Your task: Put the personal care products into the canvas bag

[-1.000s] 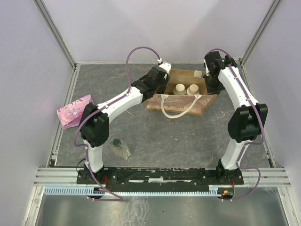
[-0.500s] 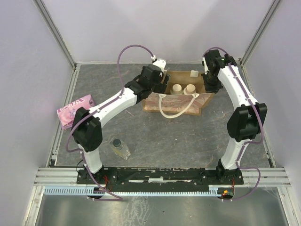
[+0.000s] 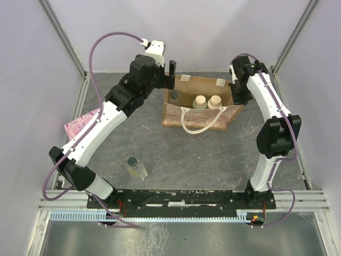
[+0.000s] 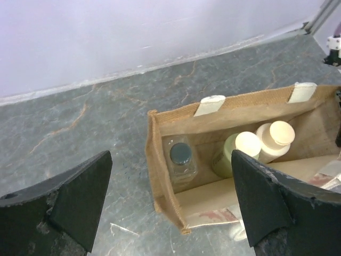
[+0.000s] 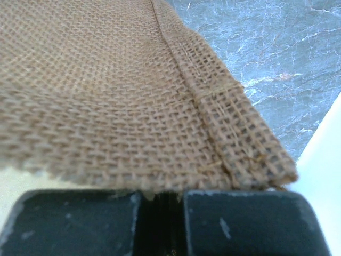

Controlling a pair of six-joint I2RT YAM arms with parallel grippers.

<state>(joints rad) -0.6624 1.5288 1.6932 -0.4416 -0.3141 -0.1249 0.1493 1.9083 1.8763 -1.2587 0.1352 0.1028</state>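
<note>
The canvas bag (image 3: 198, 116) stands open at the back of the table. In it are a clear squarish bottle with a dark cap (image 4: 181, 158) at the left end, a pale yellow-green bottle (image 4: 234, 152) and a cream cylindrical bottle (image 4: 273, 138). All three also show in the top view: the clear one (image 3: 174, 96), the yellow-green one (image 3: 200, 101) and the cream one (image 3: 215, 101). A second clear bottle (image 3: 136, 167) stands on the table near the left arm's base. My left gripper (image 3: 170, 72) is open and empty, raised above the bag's left end (image 4: 173, 213). My right gripper (image 3: 238, 95) is shut on the bag's right rim (image 5: 160, 194).
A flat pink packet (image 3: 79, 124) lies at the left edge, partly behind my left arm. The bag's cream handle (image 3: 202, 124) hangs down over its front panel. Frame posts and walls close off the back and sides.
My left gripper has risen up and back out of the bag's left end, open, leaving the clear bottle inside. The right gripper keeps its hold on the rim.
</note>
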